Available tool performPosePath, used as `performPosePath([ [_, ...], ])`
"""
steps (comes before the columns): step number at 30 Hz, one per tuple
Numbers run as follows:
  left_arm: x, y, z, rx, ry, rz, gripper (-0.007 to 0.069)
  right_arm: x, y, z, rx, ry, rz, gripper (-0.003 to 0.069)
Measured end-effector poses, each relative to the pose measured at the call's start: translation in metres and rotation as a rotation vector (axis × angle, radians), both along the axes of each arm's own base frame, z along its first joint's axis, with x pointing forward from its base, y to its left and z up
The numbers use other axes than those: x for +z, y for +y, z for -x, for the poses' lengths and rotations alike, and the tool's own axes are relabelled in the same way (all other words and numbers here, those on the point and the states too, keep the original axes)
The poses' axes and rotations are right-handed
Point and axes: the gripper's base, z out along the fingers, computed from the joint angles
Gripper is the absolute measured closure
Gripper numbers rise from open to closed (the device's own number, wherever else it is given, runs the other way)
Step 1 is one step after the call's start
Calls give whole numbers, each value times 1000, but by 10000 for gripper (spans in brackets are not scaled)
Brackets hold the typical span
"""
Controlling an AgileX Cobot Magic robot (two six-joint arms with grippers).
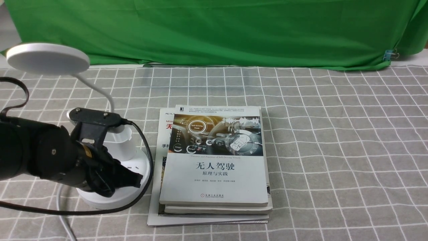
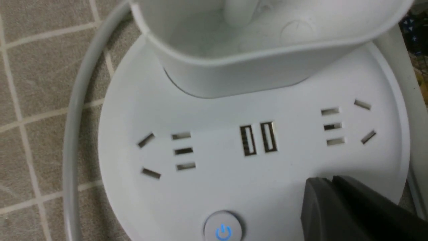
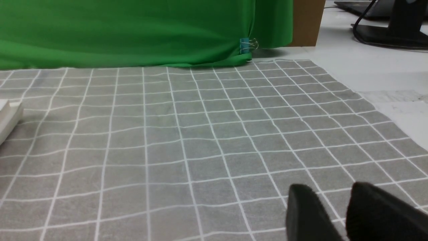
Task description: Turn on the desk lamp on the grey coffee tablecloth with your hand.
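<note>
The white desk lamp stands at the left on the grey coffee tablecloth (image 1: 334, 134), its disc head (image 1: 46, 58) raised on a thin neck above the round base (image 1: 130, 195). My hand, the black left gripper (image 1: 136, 181), reaches in from the left and hangs low over the base's front. Up close, the left gripper (image 2: 331, 179) is shut with nothing in it. Its tip is over the base (image 2: 284, 174), near the sockets and a little to one side of a round button (image 2: 223, 230) with a blue power sign. The right gripper (image 3: 329, 192) is open above bare cloth.
A stack of books (image 1: 214, 160) lies right beside the lamp base. The lamp's white cord (image 1: 63, 214) runs off toward the front edge. A green backdrop (image 1: 214, 30), held by a blue clip (image 1: 389, 55), closes the far side. The cloth ends on white table (image 3: 384, 77).
</note>
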Motion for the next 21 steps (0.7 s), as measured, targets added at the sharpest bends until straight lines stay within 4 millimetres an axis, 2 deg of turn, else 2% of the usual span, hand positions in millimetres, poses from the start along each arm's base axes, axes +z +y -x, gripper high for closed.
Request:
performPosePath([
  [3, 9, 1, 4, -2, -25, 6, 617, 0, 0, 0, 0, 0, 0, 414],
  [7, 38, 4, 17, -7, -86, 24, 617, 0, 0, 0, 0, 0, 0, 414],
  [8, 49, 6, 27, -12, -94, 27, 617, 0, 0, 0, 0, 0, 0, 414],
  [9, 50, 6, 28, -12, -95, 27, 617, 0, 0, 0, 0, 0, 0, 414],
  [12, 59, 12, 50, -18, -88, 29, 617, 0, 0, 0, 0, 0, 0, 414],
  [16, 54, 21, 93, -11, -71, 51, 617, 0, 0, 0, 0, 0, 0, 414],
  [18, 51, 24, 113, 2, -86, 89, 617, 0, 0, 0, 0, 0, 0, 414],
  [21, 59, 28, 135, 11, -167, 145, 617, 0, 0, 0, 0, 0, 0, 414],
])
